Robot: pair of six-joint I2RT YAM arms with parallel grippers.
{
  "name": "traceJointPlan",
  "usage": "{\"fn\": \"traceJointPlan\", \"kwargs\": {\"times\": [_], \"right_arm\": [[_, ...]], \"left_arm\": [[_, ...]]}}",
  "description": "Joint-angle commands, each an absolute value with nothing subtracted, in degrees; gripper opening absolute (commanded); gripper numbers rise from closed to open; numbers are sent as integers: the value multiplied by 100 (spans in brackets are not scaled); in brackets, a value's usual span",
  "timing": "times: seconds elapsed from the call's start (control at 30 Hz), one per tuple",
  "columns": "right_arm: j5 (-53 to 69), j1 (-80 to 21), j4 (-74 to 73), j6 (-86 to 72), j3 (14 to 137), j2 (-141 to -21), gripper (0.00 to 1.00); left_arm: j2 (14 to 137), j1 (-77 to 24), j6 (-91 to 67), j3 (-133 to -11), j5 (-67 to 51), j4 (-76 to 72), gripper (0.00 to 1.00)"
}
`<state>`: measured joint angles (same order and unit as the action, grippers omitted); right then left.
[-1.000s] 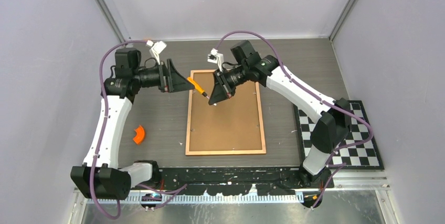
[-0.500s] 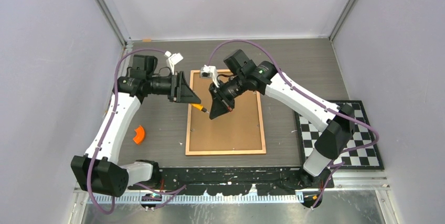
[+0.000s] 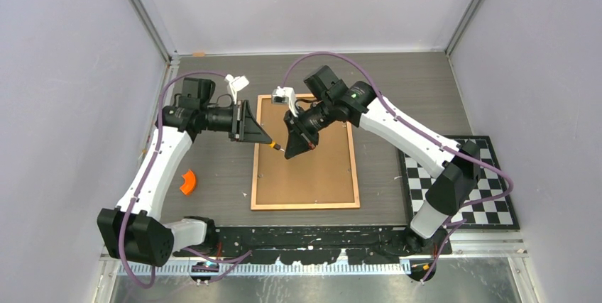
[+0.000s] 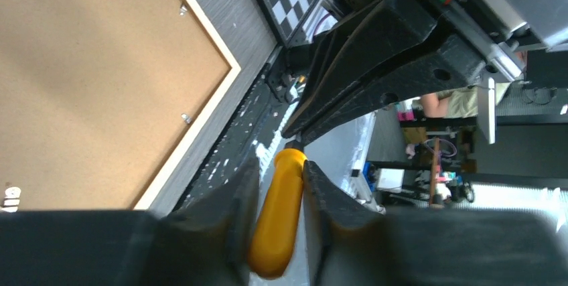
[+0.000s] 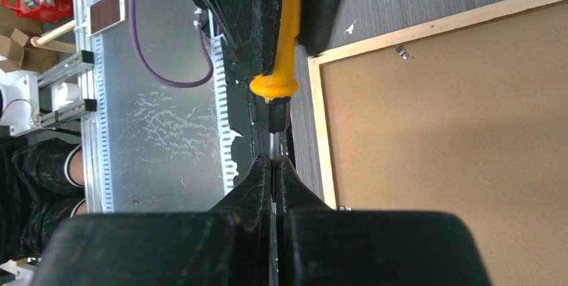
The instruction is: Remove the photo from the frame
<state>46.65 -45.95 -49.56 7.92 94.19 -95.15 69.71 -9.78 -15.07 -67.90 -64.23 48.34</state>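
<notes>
The right arm has carried the orange-handled screwdriver [image 3: 272, 145] from near the frame's far left corner a little way toward the near edge over the past second, as I watch from the console.

Top camera: the frame [image 3: 312, 175] lies flat at the middle of the tabletop with its brown board back up, its long sides running from near edge to far edge. The left gripper [image 3: 264, 140] clamps the screwdriver's handle just over the frame's left border. The right gripper [image 3: 287, 152] meets the tool's tip from the other side. A black-and-white checkered mat [image 3: 490, 207] sits at the near right corner, and a small curved orange piece [image 3: 187, 182] lies toward the left edge.

Left wrist camera: my left fingers [image 4: 234, 212] squeeze the orange handle from both sides. The right gripper's black fingers taper to a point right at the handle's end.

Right wrist camera: my right fingers [image 5: 258, 185] are pressed together, with the screwdriver's thin metal shaft nipped between their tips. The handle runs up into the left gripper, and the frame's wooden border and board back fill the right side.
</notes>
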Motion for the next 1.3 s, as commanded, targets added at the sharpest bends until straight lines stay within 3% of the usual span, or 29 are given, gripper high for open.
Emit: {"fn": "traceJointPlan", "kwargs": {"times": [0.0, 0.07, 0.1, 0.23, 0.27, 0.43, 0.7, 1.27], "right_arm": [[4695, -4595, -4854, 882, 9637, -9377, 0], [4693, -4596, -4778, 824, 9625, -9363, 1], [4653, -4590, -4714, 769, 9610, -9349, 7], [3677, -4405, -4165, 324, 9361, -9258, 56], [3296, -4308, -3986, 177, 9259, -9238, 61], [2328, -3444, -3515, -269, 8869, -9348, 70], [1582, -2981, -4353, 2634, 8755, -9991, 86], [662, -2786, -4804, 4244, 9367, -11759, 88]], "left_arm": [[6812, -1010, -1630, -6680, -6552, 4467, 21], [6801, -1003, -1713, -6631, -6567, 4379, 3], [6795, -1002, -1748, -6605, -6581, 4332, 0], [6794, -890, -1707, -6607, -6206, 4360, 0], [6796, -847, -1656, -6621, -5939, 4423, 0], [6677, -765, -1230, -6700, -4655, 4671, 0], [6661, -753, -1125, -6685, -4314, 4694, 0], [6615, -747, -854, -6662, -4234, 5005, 0]]}}
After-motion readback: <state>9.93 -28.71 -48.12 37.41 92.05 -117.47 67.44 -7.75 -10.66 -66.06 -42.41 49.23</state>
